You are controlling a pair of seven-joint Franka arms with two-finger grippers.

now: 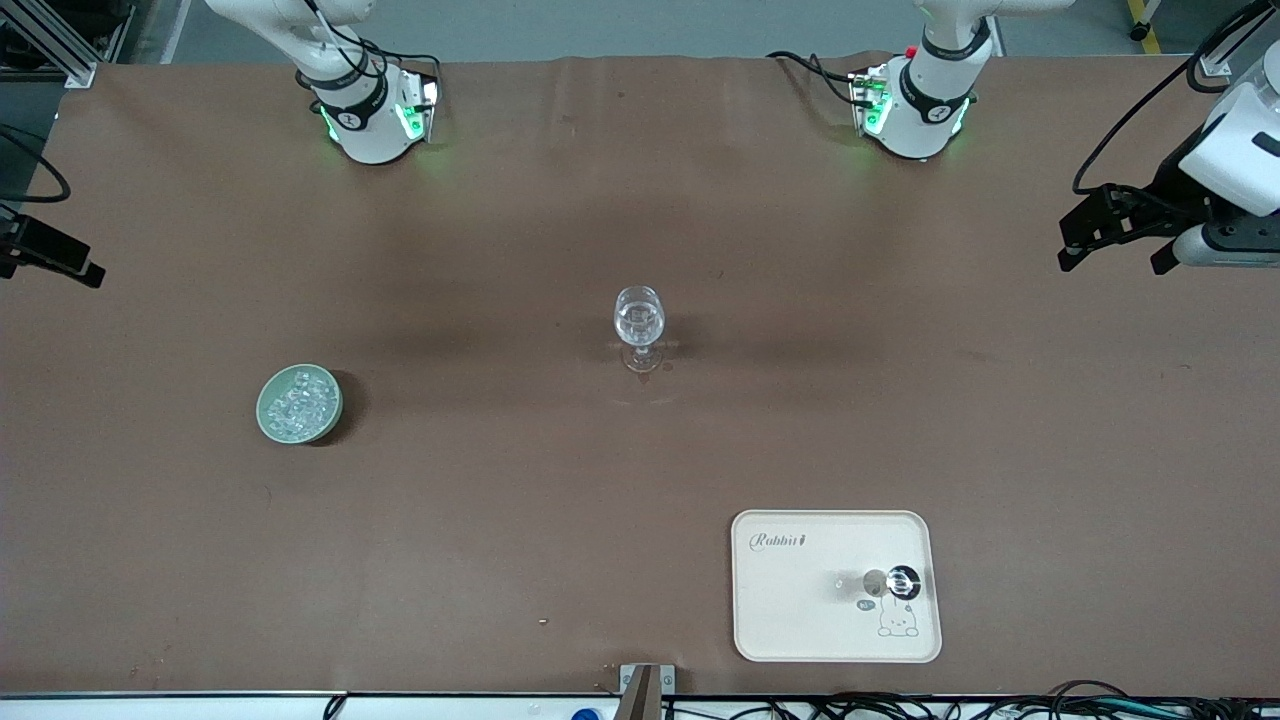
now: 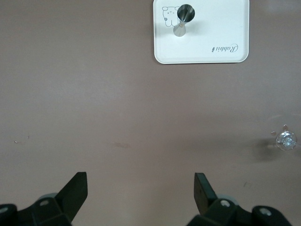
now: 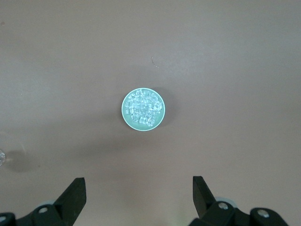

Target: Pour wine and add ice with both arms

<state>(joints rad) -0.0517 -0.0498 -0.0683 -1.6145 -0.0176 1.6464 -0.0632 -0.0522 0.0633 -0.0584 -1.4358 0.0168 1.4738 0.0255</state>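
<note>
Two open grippers hang high over the table, nothing held.

Right gripper (image 3: 138, 190), jaws wide, is above the green dish (image 1: 299, 403) of ice (image 3: 143, 108) toward the right arm's end. Left gripper (image 2: 141, 188), equally wide, looks toward the steel jigger (image 2: 183, 20) upright on the white tray (image 1: 770, 600). Between them stands the wine glass (image 1: 639, 327). Any liquid in the jigger is hard to make out.

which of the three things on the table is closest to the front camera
The white tray with the small metal cup on it; the wine glass and the green bowl of ice sit farther back.
</note>
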